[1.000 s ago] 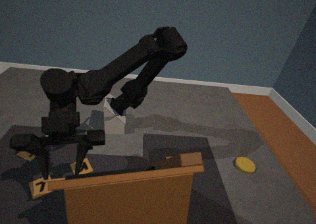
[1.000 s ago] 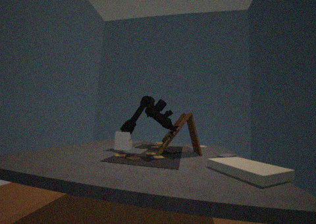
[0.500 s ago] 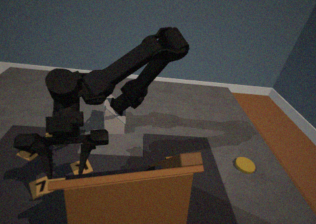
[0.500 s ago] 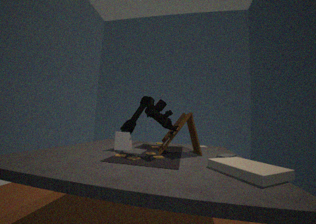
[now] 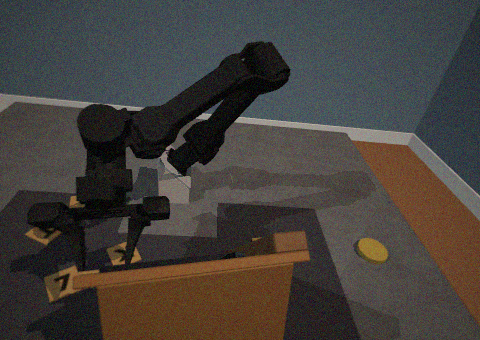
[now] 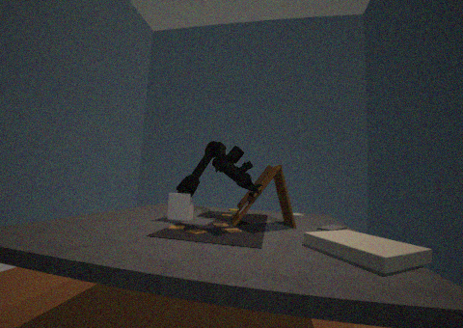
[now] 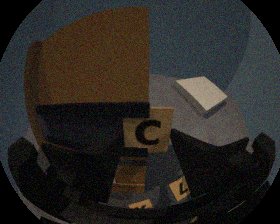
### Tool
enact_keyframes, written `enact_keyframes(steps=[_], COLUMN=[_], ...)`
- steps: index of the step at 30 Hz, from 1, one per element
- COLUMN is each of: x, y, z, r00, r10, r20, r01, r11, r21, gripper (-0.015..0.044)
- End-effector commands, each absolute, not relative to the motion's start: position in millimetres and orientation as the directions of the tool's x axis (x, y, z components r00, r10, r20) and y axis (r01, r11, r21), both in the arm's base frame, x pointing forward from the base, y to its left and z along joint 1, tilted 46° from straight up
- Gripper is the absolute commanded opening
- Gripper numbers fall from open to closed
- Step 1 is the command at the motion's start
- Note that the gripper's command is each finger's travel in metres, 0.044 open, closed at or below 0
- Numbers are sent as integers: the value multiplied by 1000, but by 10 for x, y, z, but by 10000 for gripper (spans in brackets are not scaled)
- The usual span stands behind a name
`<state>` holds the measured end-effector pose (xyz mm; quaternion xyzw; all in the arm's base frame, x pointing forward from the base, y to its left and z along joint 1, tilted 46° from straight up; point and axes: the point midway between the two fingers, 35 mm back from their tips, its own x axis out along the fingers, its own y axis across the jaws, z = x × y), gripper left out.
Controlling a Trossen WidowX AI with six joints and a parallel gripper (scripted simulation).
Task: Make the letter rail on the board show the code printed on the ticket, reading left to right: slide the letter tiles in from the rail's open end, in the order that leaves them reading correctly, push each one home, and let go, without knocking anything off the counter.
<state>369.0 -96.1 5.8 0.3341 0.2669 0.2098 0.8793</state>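
The black fingers [image 5: 105,265] [image 6: 257,189], partly open, gripped the light-looking, stiff, square wooden C tile [image 7: 163,139], probably best held by its side edges.

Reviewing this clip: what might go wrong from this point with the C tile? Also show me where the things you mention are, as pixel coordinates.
The hand [image 5: 105,265] [image 7: 147,132] grips the C tile [image 7: 161,131] at the board's [image 5: 195,300] [image 6: 285,200] [image 7: 96,60] edge. It could catch on that edge and twist or slip from the fingers. If dropped, it may land among the loose tiles below, such as the L tile [image 7: 179,189], and shift them.
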Motion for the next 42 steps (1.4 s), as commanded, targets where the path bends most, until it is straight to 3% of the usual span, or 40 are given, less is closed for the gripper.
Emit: enact_keyframes(steps=[1,42], x=[3672,3651], y=[-941,-817], z=[62,200], r00=[770,770], r10=[545,545], r20=[-333,-333], r01=[-183,-183], r11=[688,688], r21=[702,703], gripper=[0,0])
